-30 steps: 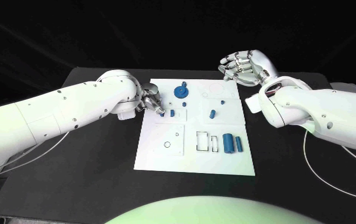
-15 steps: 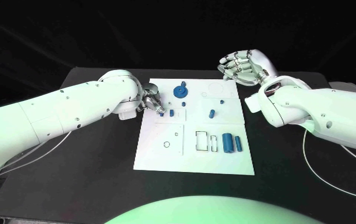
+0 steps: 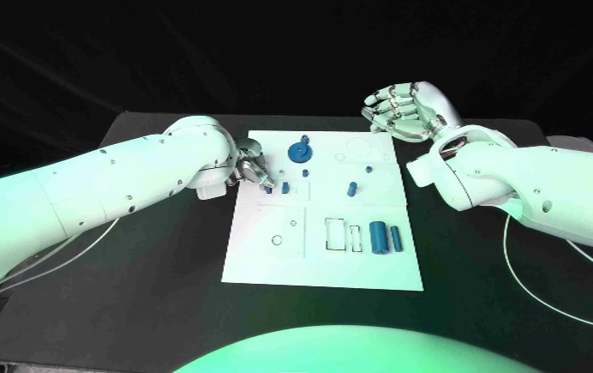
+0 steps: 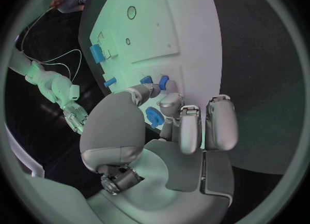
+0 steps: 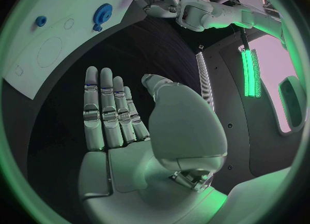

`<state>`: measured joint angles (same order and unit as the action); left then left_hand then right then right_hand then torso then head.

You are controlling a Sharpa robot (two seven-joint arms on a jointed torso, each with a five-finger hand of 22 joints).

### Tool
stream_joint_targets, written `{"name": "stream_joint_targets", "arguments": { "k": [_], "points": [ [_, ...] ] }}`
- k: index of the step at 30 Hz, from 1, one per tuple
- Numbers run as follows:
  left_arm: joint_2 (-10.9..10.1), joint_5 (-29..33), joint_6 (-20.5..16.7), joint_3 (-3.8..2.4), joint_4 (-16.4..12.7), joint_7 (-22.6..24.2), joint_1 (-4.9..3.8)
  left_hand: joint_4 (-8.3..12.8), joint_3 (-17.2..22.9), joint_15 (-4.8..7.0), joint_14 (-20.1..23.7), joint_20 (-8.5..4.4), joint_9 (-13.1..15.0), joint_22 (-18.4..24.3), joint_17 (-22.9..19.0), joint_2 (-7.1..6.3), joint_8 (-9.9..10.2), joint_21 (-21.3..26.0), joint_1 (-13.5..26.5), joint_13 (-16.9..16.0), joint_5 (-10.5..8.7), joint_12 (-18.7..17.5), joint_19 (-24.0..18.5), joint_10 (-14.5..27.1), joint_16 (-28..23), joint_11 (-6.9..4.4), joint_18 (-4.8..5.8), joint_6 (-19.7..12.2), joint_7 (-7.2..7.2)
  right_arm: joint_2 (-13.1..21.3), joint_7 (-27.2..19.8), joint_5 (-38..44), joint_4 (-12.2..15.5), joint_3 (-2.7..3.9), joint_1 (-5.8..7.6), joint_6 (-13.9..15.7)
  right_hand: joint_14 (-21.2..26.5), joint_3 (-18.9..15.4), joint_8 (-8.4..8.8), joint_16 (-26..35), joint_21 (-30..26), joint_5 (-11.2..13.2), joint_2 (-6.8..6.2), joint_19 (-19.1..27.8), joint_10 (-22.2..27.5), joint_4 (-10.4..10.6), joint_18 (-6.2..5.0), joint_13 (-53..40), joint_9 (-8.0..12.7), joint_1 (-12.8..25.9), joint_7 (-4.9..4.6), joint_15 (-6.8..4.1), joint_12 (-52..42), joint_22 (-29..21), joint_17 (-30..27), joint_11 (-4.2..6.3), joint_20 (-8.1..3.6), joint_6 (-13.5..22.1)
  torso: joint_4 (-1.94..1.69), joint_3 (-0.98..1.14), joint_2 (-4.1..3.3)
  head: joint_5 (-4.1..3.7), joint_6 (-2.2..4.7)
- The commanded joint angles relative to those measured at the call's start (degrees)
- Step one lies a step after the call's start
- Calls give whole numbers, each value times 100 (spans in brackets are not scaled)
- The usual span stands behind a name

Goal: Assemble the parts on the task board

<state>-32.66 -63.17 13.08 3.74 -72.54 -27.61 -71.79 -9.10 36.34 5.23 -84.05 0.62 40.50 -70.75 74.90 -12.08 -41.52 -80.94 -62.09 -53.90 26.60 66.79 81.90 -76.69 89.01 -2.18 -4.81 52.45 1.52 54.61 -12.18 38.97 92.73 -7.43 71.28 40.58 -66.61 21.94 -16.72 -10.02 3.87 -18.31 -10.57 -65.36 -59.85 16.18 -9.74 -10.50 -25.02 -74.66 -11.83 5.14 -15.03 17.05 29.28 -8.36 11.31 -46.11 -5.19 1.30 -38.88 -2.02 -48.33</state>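
Several blue parts [image 3: 382, 237] sit on the task board [image 3: 324, 266] — assembly looks unfinished; left hand [image 3: 254, 169] fingers touch a small piece [image 3: 270, 188], right hand [image 3: 405, 111] fingers spread, empty.

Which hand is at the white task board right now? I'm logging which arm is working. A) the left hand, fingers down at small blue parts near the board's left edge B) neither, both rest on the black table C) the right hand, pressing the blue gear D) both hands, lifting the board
A: the left hand has its fingers at small blue parts on the white task board, while the right hand hangs open beyond the board's far corner.
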Motion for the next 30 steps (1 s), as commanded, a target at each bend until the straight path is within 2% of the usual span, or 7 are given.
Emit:
{"name": "stream_joint_targets", "arguments": {
  "k": [1, 14, 20, 25, 26, 29, 30],
  "points": [
    [-7, 56, 30, 15, -5, -68, 20, -137, -182, 44, -550, -19, 1, 7, 1342, -16, 53, -12, 110, 2, -28, -42, 9, 37, 18, -24, 91, 23, 11, 0, -59, 9, 7, 1, 1, -49, 95, -48, 27, 111, -32, -24, 1, 124, 4, -2, -71, 95, 24, 19, -88, 39, 41, -141, -74, -39, 25, 37, -1, 0, 2, 2, 9],
    [-123, 93, -190, -13, -84, -72, 20, -718, -933, 30, -548, -9, 22, -13, 1336, -75, 166, -8, 338, -22, -98, -65, 23, 57, 16, -6, 95, 99, 30, -4, -77, -12, -6, 1, 0, -55, 134, -67, 30, 171, -29, -28, 6, 176, 25, 1, -73, 165, 43, 21, -101, 59, 49, -234, -122, -54, 48, 50, -1, 0, 3, 4, 30],
    [-191, 131, -329, -31, -126, -60, 19, -757, -1012, 28, -547, -8, 25, -10, 1332, -58, 182, -4, 363, -32, -149, -64, 21, 56, 14, -2, 93, 106, 33, -4, -83, -21, -9, 1, 0, -53, 140, -72, 31, 182, -28, -28, 5, 184, 32, 2, -73, 180, 47, 24, -105, 63, 52, -252, -131, -58, 52, 54, 0, 1, 1, 8, 32],
    [-257, 299, -586, -80, -167, 87, 19, -767, -1130, 18, -539, -7, 22, -1, 1301, -19, 223, 3, 457, 22, -256, -112, 17, 91, -1, 10, 91, 92, 47, -1, -91, -29, -10, 1, 0, -45, 144, -78, 31, 191, -27, -28, 6, 191, 37, 6, -73, 193, 50, 30, -108, 67, 53, -268, -140, -62, 56, 56, -1, 3, 2, 11, 47],
    [-269, 378, -679, -90, -172, 157, 18, -766, -1175, 11, -527, -6, 20, 31, 1260, 2, 244, 21, 491, 66, -330, -150, 3, 121, -21, 18, 85, 77, 55, -1, -92, -30, -11, 1, 0, -43, 144, -78, 31, 191, -27, -28, 6, 191, 37, 6, -73, 193, 50, 30, -108, 67, 53, -268, -140, -62, 56, 56, -1, 1, 1, 9, 53],
    [-303, 725, -1051, -116, -178, 501, 16, -766, -1331, -55, -462, 13, -17, 369, 1044, -13, 415, 214, 546, 680, -598, -650, -157, 513, -136, 105, 21, -165, 156, 3, -94, -32, -13, 1, 0, -41, 146, -81, 31, 195, -27, -28, 8, 193, 38, 9, -74, 198, 52, 34, -109, 68, 53, -275, -143, -63, 57, 57, -5, 4, 7, -7, 63],
    [-309, 817, -1148, -121, -177, 599, 16, -767, -1359, -71, -461, 24, -30, 387, 1041, -10, 455, 227, 554, 742, -641, -702, -166, 560, -139, 125, 19, -216, 179, 5, -94, -32, -13, 1, 0, -41, 146, -81, 31, 195, -27, -28, 8, 193, 38, 9, -74, 198, 52, 34, -109, 68, 53, -275, -143, -63, 57, 57, -6, 4, 10, -7, 66]
  ]
}}
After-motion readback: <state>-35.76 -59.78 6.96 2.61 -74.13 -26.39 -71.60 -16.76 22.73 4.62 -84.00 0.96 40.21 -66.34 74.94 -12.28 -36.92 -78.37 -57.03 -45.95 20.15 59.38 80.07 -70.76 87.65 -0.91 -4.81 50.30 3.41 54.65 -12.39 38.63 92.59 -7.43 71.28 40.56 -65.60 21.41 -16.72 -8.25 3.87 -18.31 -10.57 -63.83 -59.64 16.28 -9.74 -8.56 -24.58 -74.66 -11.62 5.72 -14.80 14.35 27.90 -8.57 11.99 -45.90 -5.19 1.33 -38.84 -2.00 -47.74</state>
